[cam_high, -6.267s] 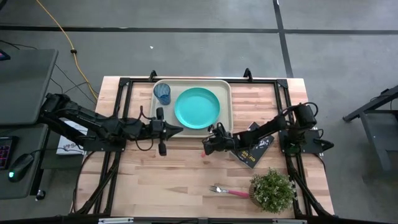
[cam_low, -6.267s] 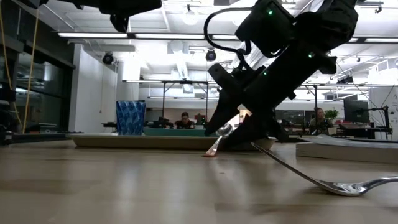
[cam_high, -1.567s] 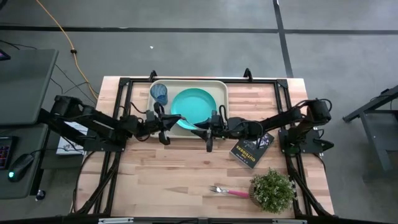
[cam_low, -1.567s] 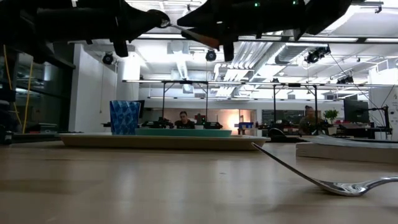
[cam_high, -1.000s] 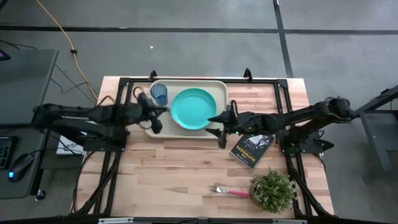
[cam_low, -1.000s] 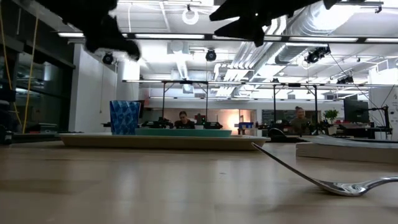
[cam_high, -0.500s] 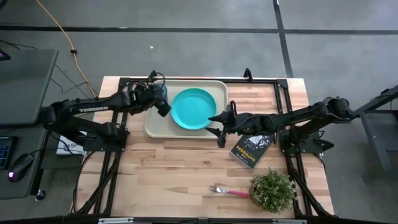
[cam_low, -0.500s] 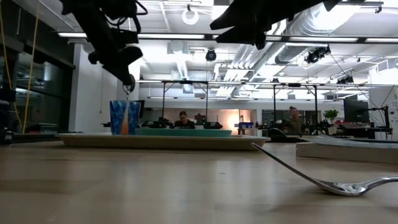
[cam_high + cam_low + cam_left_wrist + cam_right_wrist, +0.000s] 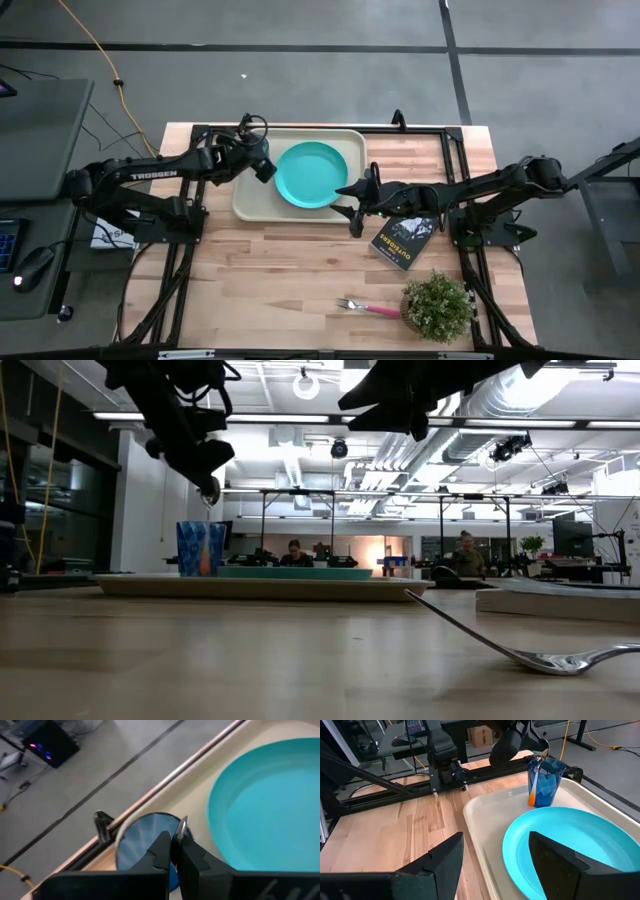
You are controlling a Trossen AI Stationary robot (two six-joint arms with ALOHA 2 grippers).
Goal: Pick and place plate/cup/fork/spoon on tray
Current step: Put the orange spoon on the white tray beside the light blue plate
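Observation:
The cream tray [image 9: 250, 205] lies at the table's far middle, with the turquoise plate [image 9: 318, 173] flat on it. The blue cup [image 9: 547, 782] stands upright in the tray's far left corner. My left gripper [image 9: 264, 168] hovers just above the cup, shut on the spoon [image 9: 207, 491]. My right gripper [image 9: 352, 197] is open and empty, raised over the tray's near right edge beside the plate. The pink-handled fork [image 9: 365, 307] lies flat on the table near the front edge. My left gripper pinches the spoon's silver bowl end [image 9: 183, 826] between its two fingers, coming from above and pointing down. The spoon hangs upright below the fingers, with its orange handle [image 9: 533, 790] down just outside the cup.
A black book [image 9: 405, 238] lies right of the tray, under my right arm. A potted plant [image 9: 437, 305] stands at the front right beside the fork. Bare wood lies at the table's front left and middle. People sit in the room behind.
My left gripper has taken the spoon from my right gripper and carried it toward the far edge, over the cup, and turned to point down. The spoon now hangs upright with its handle just outside the cup. My right gripper has risen.

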